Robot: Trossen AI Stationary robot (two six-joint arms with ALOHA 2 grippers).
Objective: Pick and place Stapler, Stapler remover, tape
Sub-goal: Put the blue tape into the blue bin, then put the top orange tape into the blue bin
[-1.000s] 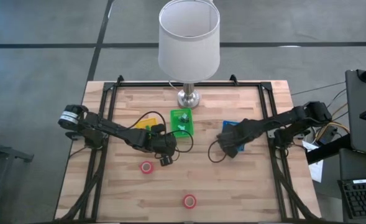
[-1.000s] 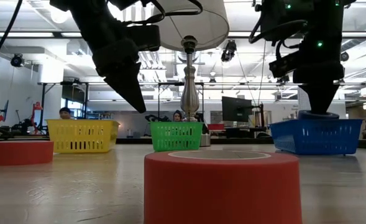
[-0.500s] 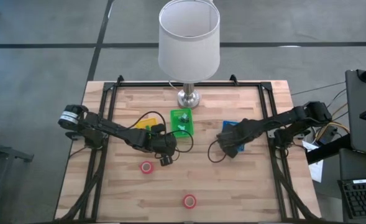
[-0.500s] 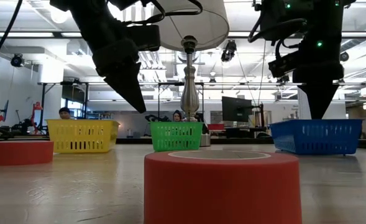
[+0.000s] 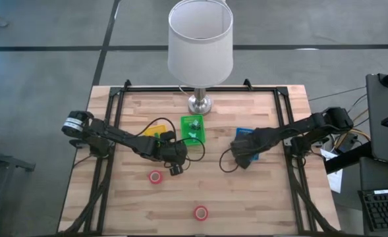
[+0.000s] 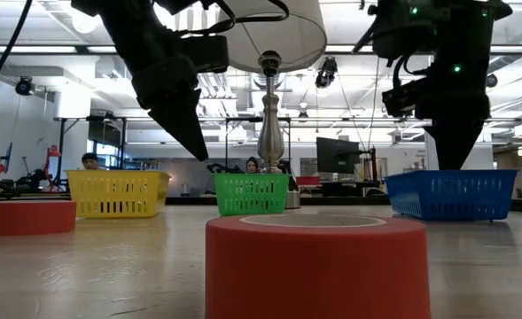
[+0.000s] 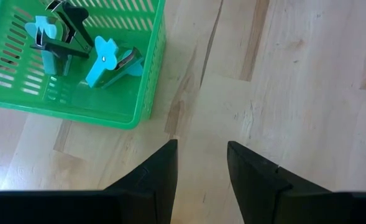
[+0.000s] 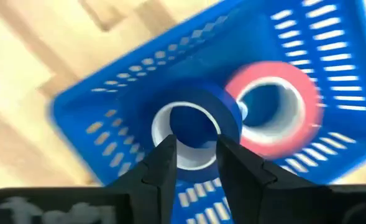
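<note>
Now slotted plastic blue basket (image 8: 332,93) w/ 2 ring-shaped tape rolls (image 8: 198,124).

Overhead view down, table-level view, two wrist views

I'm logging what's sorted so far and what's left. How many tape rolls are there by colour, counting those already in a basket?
Red ring-shaped tape rolls lying on the wooden table: 2
Red ring-shaped tape rolls in the blue plastic basket: 1
Blue ring-shaped tape rolls in the blue plastic basket: 1
Total: 4
</note>
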